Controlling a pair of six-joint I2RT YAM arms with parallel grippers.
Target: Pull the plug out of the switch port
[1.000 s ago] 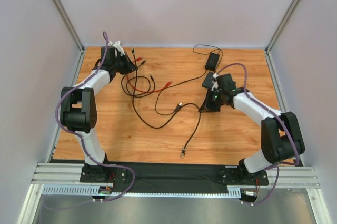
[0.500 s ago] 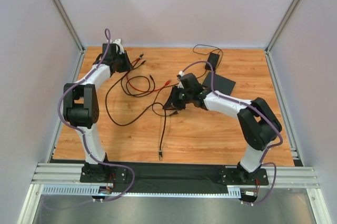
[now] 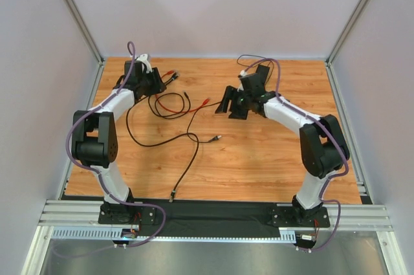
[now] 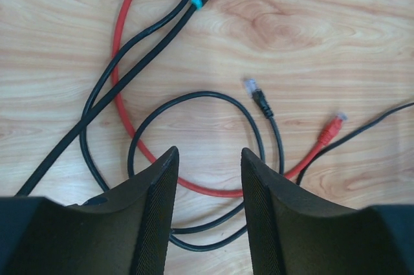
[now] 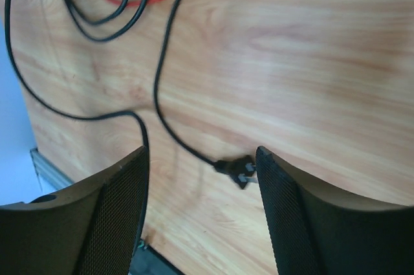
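Plug: loose at mid-desk, judged already pulled. Right hand: wide, empty. Left hand: narrowly parted, empty. Next: withdraw right arm, move left inward over the cables and close its gripper.

Seen from above, the right arm hides part of the far counter, and the switch cannot be picked out there. The right wrist's plug is blurred. Left wrist: a red cable exits the top edge; a black loop dips under the end effector.
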